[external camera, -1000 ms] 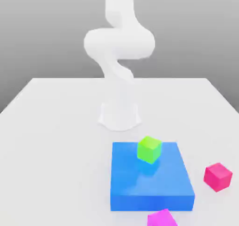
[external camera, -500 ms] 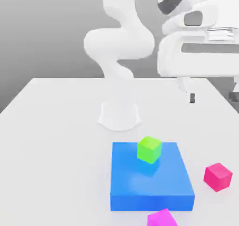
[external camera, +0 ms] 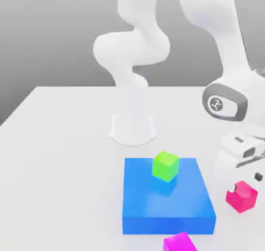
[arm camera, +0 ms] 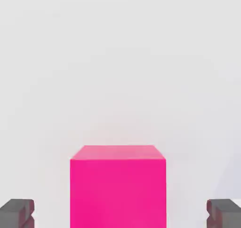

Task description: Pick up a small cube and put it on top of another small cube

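Observation:
The small hot-pink cube [external camera: 241, 195] rests on the white table at the exterior view's right, beside the flat blue block [external camera: 168, 201]. My gripper [external camera: 248, 178] hangs just above it, with a dark fingertip [external camera: 258, 177] showing over the cube's top. In the hand view the hot-pink cube [arm camera: 117, 187] sits between the two grey fingertips [arm camera: 16, 213], with wide gaps on both sides. The gripper [arm camera: 120, 214] is open and touches nothing. A lime-green cube [external camera: 165, 165] stands on the blue block near its far edge.
A lighter purplish-magenta cube [external camera: 179, 242] lies on the table at the exterior view's near edge, in front of the blue block. The arm's white base [external camera: 132, 128] stands behind the block. The table [external camera: 57, 157] stretches bare to the exterior view's left.
The hand came into view at the upper right, then dropped down to just above the hot-pink cube. The fingers stayed open. No cube has moved.

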### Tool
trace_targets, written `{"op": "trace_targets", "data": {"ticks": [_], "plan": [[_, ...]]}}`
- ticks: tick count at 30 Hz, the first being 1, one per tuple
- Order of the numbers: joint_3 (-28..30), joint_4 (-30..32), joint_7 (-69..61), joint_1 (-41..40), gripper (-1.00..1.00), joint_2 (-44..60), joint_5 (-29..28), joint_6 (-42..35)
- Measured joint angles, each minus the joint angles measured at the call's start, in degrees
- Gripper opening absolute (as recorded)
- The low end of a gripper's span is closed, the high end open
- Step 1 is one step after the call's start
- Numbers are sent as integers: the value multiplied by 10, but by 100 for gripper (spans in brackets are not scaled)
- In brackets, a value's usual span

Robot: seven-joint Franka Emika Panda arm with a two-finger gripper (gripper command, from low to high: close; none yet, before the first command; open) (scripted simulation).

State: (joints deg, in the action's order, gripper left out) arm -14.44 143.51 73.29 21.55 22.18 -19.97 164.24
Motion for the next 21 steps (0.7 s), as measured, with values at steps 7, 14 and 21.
{"op": "trace_targets", "data": {"ticks": [7,14,21], "plan": [[13,-4,10,10,-100,16,-13,12],[-52,15,-77,-48,-100,-93,88,-75],[2,-66,-244,-155,-100,-96,135,-154]]}}
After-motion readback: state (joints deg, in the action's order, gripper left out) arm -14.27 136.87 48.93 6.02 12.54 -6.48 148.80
